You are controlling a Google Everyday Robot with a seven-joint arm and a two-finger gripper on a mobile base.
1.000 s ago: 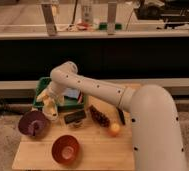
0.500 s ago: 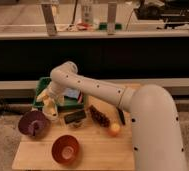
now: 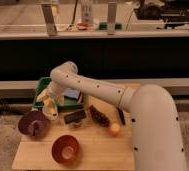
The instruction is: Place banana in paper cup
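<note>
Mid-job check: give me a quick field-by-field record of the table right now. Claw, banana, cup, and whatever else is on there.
claw: at table's back-left, just in front of the green bin
banana: pale yellow, at the claw
paper cup: white, directly below the claw, beside the purple bowl
orange-red bowl: front centre
orange fruit: right side, near the arm
dark cluster: centre, looks like grapes
dark flat item: centre, identity unclear

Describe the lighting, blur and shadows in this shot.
Camera view: soft all over, dim warm light; the table is brightest, with a dark band behind it. The gripper hangs beside the purple bowl at the green bin, its edges smeared; shadows are faint.
</note>
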